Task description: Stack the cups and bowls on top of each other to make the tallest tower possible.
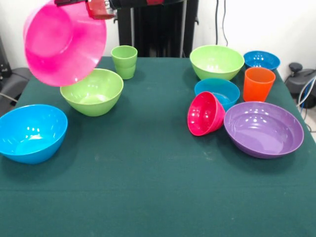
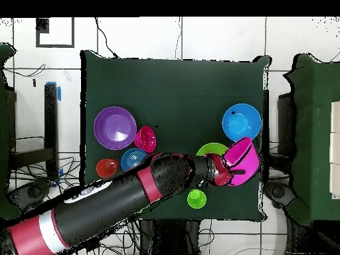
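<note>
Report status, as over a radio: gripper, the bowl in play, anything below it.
Gripper shut on big pink bowl, held tilted in the air. Lime green bowl on table underneath. Two green cups stacked.

Bright, even light from overhead — small white glints sit inside the purple bowl (image 1: 263, 129), the large blue bowl (image 1: 31, 132) and the lifted pink bowl (image 1: 64, 42). Shadows on the green tablecloth (image 1: 148, 187) are soft and short, close under each bowl. The front view is fairly crisp — the overhead view is softer, with small objects indistinct.
</note>
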Robot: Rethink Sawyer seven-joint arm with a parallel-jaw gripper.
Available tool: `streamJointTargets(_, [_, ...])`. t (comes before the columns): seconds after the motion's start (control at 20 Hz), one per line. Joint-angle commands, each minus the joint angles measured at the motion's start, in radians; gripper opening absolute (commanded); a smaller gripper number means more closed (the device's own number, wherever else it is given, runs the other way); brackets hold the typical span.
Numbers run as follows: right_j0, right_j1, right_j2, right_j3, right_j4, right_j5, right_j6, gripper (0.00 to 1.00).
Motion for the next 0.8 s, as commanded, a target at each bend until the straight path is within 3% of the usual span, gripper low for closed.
streamJointTargets(0.05, [-0.021, -0.061, 0.243, -0.128, -0.025, 0.030, -0.007, 0.00])
streamJointTargets(0.8, [0.009, 0.007, 0.191, -0.187, -0.034, 0.077, 0.044, 0.00])
